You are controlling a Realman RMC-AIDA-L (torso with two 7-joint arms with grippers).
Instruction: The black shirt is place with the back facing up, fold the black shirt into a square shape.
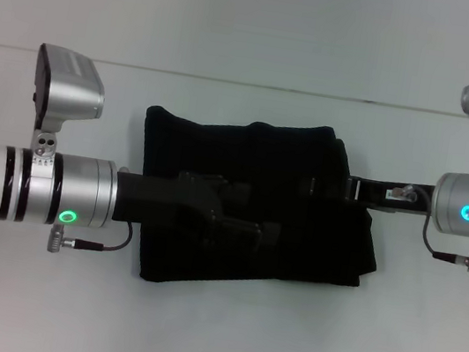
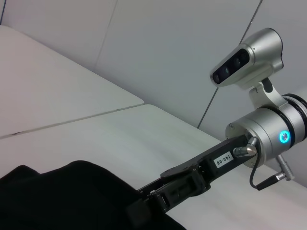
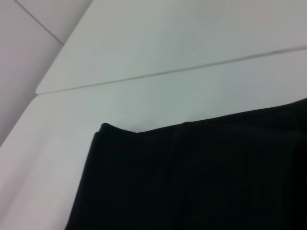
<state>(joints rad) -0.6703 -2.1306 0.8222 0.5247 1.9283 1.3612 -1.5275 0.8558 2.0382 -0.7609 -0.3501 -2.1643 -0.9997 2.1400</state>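
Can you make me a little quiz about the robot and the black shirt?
1. True or false: the black shirt is spread out flat with both sleeves showing.
2. Which gripper lies over the middle of the shirt? A) left gripper B) right gripper
3. Fill in: the shirt lies on a white ____.

Key: 1 false, it is already folded into a compact, roughly square bundle. 2 A; the right gripper reaches in at the shirt's right edge. 3 table.
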